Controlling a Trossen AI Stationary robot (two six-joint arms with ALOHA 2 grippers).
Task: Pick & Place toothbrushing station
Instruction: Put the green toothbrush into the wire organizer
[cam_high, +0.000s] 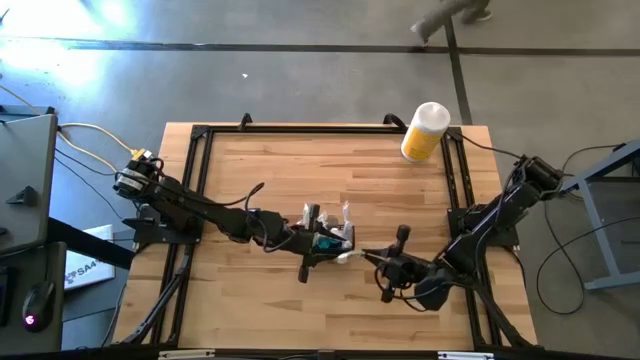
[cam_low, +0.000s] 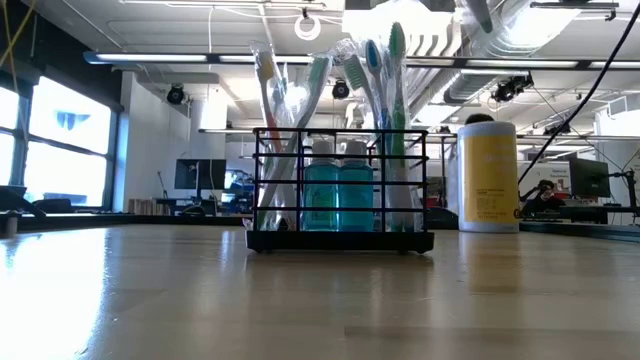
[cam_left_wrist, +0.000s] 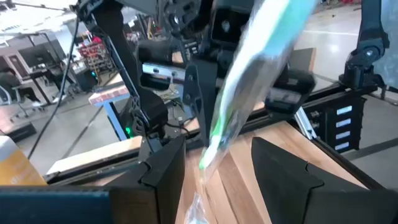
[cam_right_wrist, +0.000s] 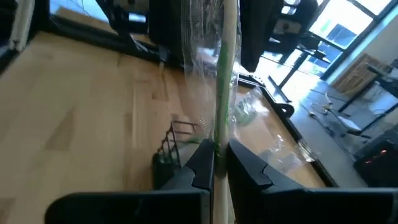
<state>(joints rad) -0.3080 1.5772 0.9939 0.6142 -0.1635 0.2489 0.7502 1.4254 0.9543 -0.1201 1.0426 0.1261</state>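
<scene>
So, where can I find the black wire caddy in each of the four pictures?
High view: the caddy sits at the table's middle, between the two arms, partly hidden by the left arm.
Low view: the caddy stands in the centre, upright on the table.
Left wrist view: not clearly in it.
Right wrist view: a corner of the caddy shows past the fingers.
Shared landmark: the yellow bottle, in the high and low views.

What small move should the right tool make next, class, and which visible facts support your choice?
Probably bring the wrapped toothbrush to the open left tool to hand it over. The right tool is shut on its green handle, and the left tool waits open around the wrapper, so it could take the brush.
</scene>
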